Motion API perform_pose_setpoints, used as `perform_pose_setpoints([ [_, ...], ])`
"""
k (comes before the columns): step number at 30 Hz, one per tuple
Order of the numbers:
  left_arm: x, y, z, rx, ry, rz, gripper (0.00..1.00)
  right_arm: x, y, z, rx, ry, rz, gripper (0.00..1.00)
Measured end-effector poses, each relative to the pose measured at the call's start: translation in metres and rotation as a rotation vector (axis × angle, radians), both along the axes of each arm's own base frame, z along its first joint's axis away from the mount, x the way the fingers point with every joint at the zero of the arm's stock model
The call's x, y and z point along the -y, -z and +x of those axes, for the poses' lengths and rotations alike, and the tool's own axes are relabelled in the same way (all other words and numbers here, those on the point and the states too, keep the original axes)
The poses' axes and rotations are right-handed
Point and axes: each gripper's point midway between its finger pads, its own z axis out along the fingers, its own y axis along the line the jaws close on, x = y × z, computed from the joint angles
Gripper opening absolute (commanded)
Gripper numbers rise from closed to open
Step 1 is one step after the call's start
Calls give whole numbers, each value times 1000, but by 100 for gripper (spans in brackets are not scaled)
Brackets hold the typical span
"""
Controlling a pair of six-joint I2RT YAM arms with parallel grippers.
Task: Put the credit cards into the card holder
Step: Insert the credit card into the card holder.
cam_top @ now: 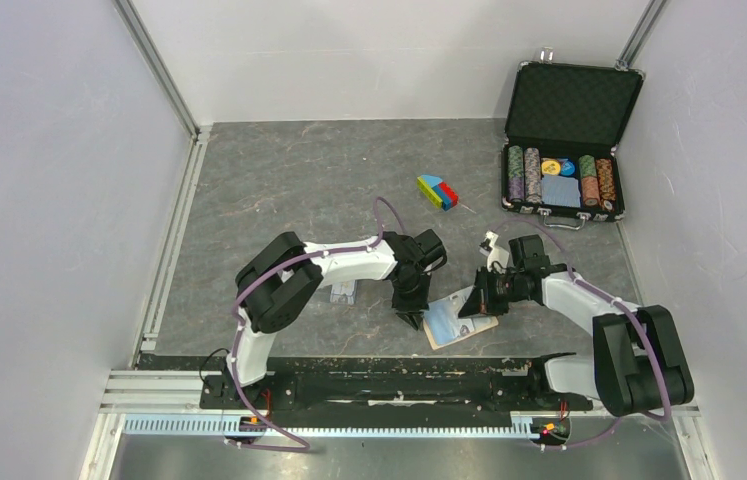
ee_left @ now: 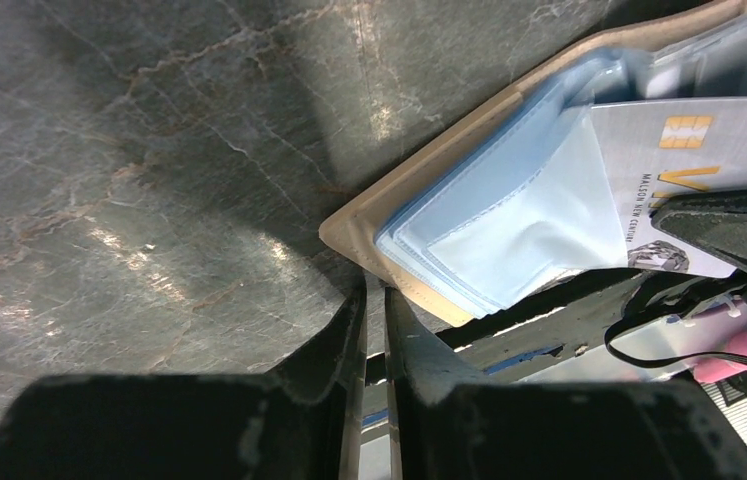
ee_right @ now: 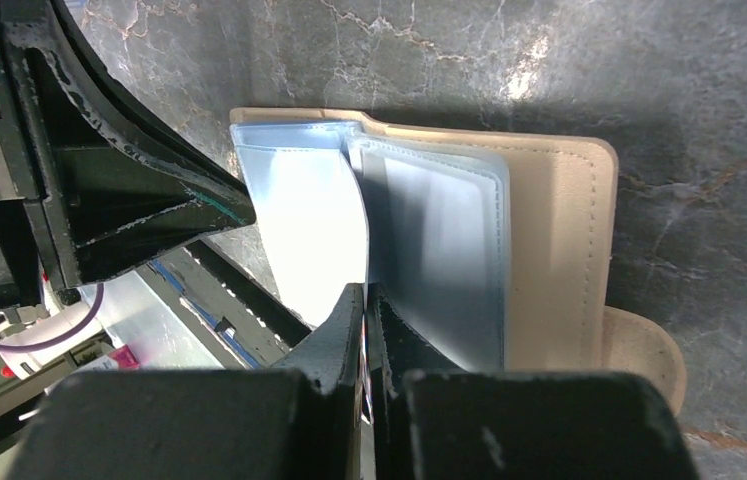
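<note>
While I watch from overhead, the card holder (cam_top: 454, 332) lies open on the table (cam_top: 279, 180) closest to the arm bases, slightly right of centre, with its pale blue pocket panels up. My left gripper (cam_top: 411, 318) stands at its left edge with its jaws drawn almost together; the tips sit at the tan rim, but I cannot tell whether they pinch it. Just right of that, my right gripper (cam_top: 471, 300) is clenched on a credit card (ee_left: 719, 140), chip mark showing, whose leading edge meets the pocket panels. A second credit card (cam_top: 342, 292) lies flat to the left, under the left arm. Farther off sits a coloured block (cam_top: 437, 192), and at the far right an open black case (cam_top: 574, 95) of poker chips.
</note>
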Motion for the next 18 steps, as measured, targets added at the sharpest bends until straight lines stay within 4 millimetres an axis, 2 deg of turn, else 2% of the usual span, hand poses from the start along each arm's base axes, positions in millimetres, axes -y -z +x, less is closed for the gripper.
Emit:
perform_pose_setpoints([
  [18, 0, 0, 0, -11, 8, 17, 18, -11, 5, -13, -19, -20, 95, 0],
])
